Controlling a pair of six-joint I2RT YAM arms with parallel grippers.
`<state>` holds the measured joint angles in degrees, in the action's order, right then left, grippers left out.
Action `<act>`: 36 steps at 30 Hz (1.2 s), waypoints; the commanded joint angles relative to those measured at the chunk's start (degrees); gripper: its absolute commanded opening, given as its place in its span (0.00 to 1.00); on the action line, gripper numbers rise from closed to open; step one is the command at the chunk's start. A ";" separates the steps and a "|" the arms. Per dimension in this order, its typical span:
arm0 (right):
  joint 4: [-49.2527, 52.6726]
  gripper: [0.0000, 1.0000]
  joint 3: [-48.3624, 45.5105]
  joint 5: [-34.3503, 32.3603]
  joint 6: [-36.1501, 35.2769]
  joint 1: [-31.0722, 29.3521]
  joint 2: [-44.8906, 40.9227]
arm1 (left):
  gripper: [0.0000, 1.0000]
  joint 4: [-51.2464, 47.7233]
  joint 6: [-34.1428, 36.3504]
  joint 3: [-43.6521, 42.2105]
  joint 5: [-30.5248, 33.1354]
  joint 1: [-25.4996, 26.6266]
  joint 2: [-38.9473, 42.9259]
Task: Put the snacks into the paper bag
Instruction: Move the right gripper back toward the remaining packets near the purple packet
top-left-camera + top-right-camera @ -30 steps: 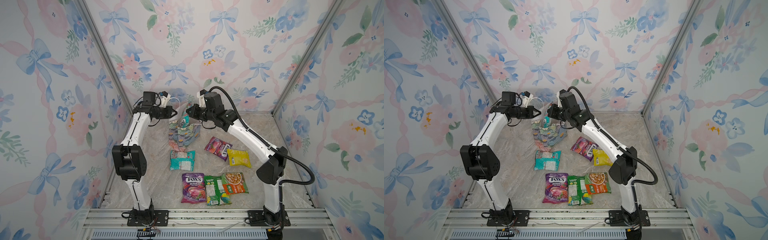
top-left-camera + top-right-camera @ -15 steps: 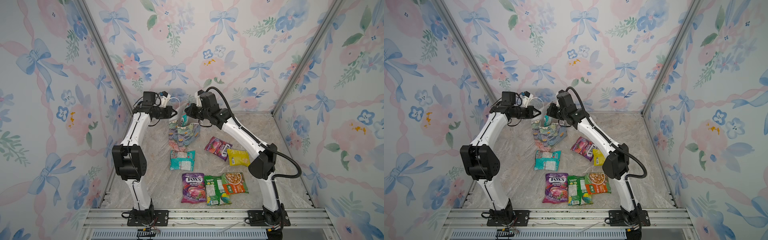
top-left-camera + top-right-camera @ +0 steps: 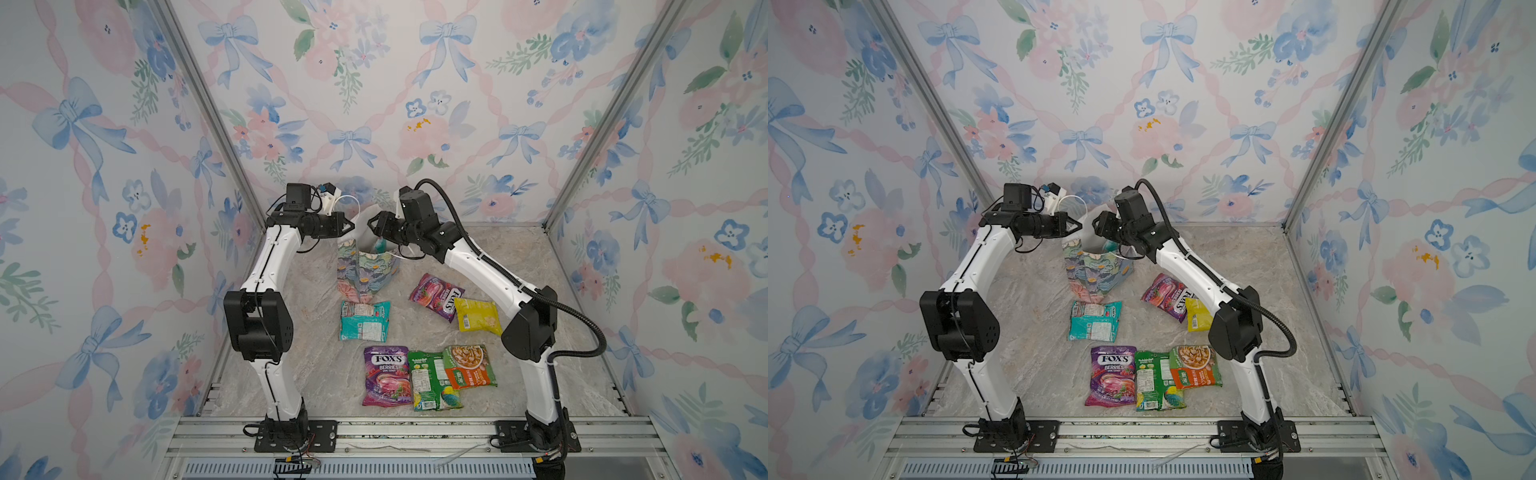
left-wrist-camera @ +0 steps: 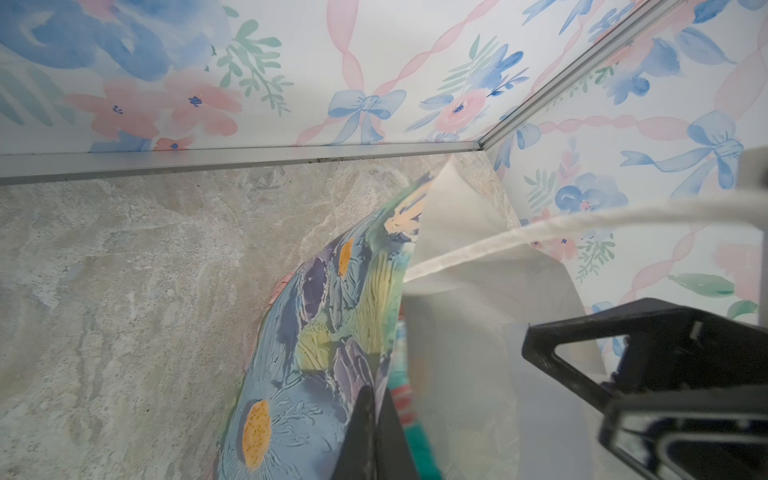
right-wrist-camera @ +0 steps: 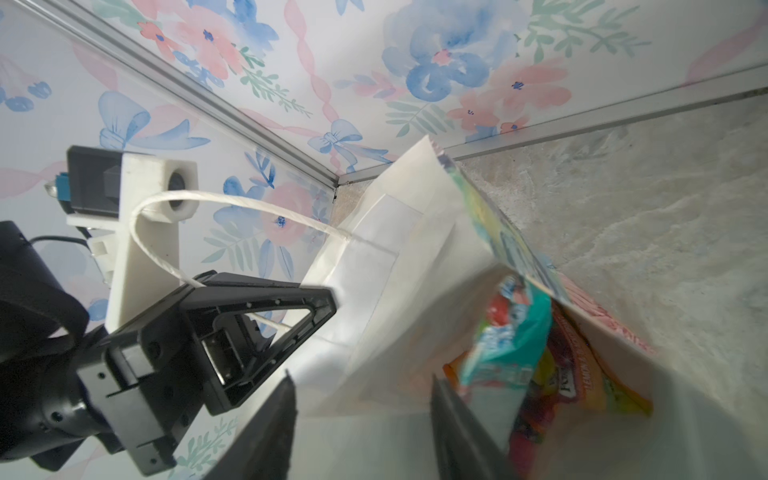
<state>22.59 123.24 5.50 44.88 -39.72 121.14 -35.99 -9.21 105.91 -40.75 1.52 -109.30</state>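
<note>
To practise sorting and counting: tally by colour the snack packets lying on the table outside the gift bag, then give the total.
Purple packets: 2
Teal packet: 1
Yellow packet: 1
Green packet: 1
Orange-and-green packet: 1
Total: 6

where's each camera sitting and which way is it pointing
Top views: high on the arm-base side, looking down and back over the table, snacks and paper bag; left arm and right arm show whole.
Left wrist: on the left arm, looking along the left gripper, shut on the bag's rim, at its painted outside.
Right wrist: on the right arm, looking past the open right gripper into the bag.
Shared: each wrist view also catches the opposite gripper.
</note>
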 commanded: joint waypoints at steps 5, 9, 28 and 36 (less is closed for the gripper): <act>-3.03 0.88 -5.65 -5.32 -4.99 0.80 -11.06 | 0.00 -1.53 0.66 -0.79 -0.36 -0.29 2.30; -2.21 0.97 -7.57 -7.03 -8.13 0.96 -14.54 | 0.00 -1.54 0.72 -0.78 -0.21 -0.31 2.20; 11.20 0.97 -55.83 -13.92 -2.08 -0.37 -47.05 | 0.00 -1.54 0.75 -0.77 -0.01 -0.55 2.19; 0.50 0.95 -64.64 -3.59 6.20 -4.33 -41.16 | 0.00 -1.54 0.72 -0.75 0.15 -0.64 1.94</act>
<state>28.69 59.33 -2.87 47.00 -42.57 77.43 -36.56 -9.19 105.80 -40.49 1.34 -108.68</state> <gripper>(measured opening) 0.959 0.047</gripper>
